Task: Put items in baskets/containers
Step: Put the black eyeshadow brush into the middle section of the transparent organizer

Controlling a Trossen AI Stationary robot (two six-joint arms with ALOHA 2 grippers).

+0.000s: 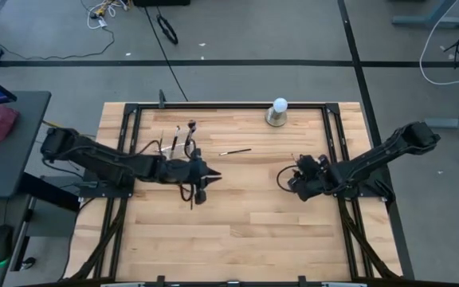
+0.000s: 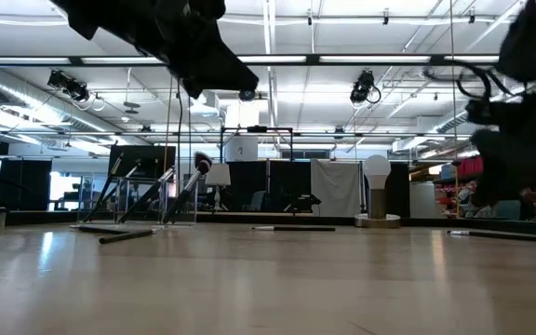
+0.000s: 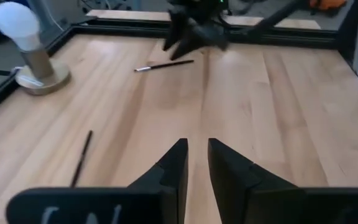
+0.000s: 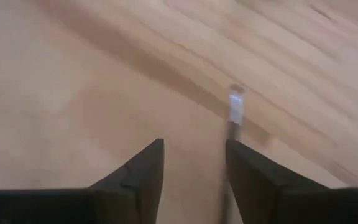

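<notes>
The clear holder stands at the table's far left with several brushes upright in it; it also shows in the low view. One brush lies on the table near the middle. My right gripper is open, low over the table's right part. Another brush, with a silver ferrule, lies on the wood between its fingers, close to one of them. My left gripper is raised above the table's middle left. It is empty, with only a narrow gap between its fingers.
A white ball on a grey round base stands at the far edge, right of centre. A black frame runs around the table. A loose brush lies near the holder. Bare wood lies toward the near edge.
</notes>
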